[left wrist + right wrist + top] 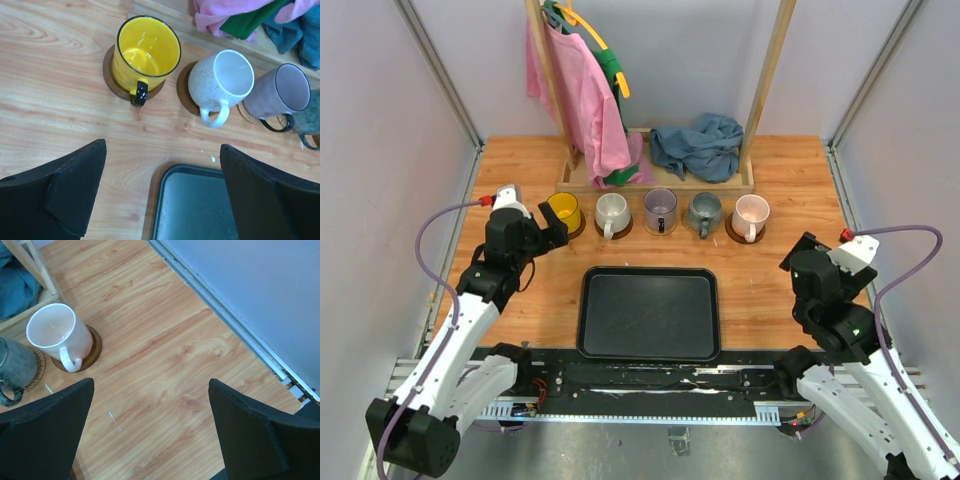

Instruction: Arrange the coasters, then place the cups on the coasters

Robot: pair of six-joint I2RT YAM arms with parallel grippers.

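Since all five cups stand on coasters in one row across the far half of the table, the task reads as complete; nothing looks left to place. Near edge, centre: tray, black, rectangular, smooth, rounded corners, raised rim. Left side: left fingers, spread wide, holding nothing, just short of the row's left end. Right side: right fingers, spread wide, holding nothing, well apart from the row's right end. Row, left to right: yellow cup, glossy, dark rim and handle, on a dark brown disc; cream-white cup, speckled glaze, on a dark brown disc; pale purple cup, dark handle, on a tan woven-looking disc; grey cup, mottled glaze, on a tan patterned disc; pink cup, very pale, on a dark brown disc. Table surface: light wood grain. Far edge: wooden rack carrying a pink garment, with a crumpled blue cloth on its base.
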